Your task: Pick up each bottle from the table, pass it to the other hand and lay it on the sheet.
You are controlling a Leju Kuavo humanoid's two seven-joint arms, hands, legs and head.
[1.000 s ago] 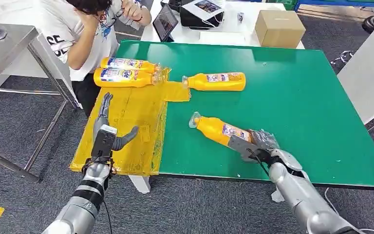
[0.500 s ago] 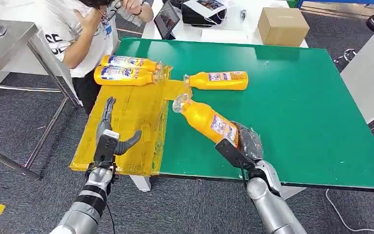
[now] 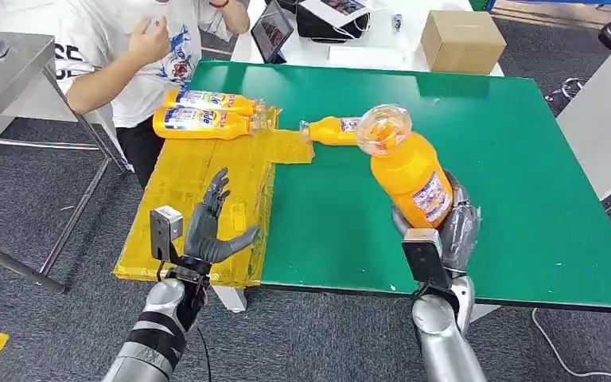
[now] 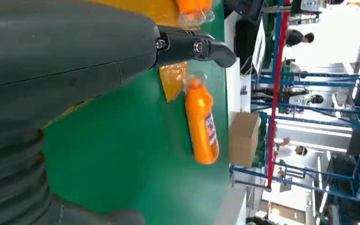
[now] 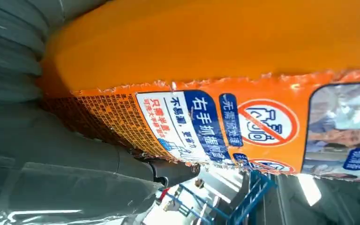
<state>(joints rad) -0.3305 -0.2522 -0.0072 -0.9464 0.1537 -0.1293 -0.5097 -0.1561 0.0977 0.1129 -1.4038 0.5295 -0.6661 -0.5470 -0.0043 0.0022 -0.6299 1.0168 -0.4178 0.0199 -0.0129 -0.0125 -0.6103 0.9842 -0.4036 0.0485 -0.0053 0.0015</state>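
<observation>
While the right hand (image 3: 439,231) grips the lifted bottle (image 3: 410,171) by its lower body in the head view, the bottle stands tilted above the green table (image 3: 509,159), cap end uppermost and leaning toward the far side. Risk, as a judgement: the grasp sits low on the body, so the top-heavy bottle may pivot or slip during the pass. The left hand (image 3: 211,227) holds nothing, fingers spread with the palm turned toward the bottle, above the near part of the yellow sheet (image 3: 199,183). The two hands are well apart, so a release made too soon would drop the bottle onto the table. Two bottles on the sheet (image 3: 203,115) lie at its far end; a bottle placed close to them may knock them. Another bottle (image 3: 334,130) lies on the table just beside the sheet, partly hidden behind the lifted one

From the left wrist view, the thumb (image 4: 194,47) is extended and closes on nothing. The bottle lying on the table (image 4: 201,124) rests beyond it, clear of contact

From the right wrist view, the held bottle's printed label (image 5: 243,126) is pressed close against the hand; a smooth label may favour slip
</observation>
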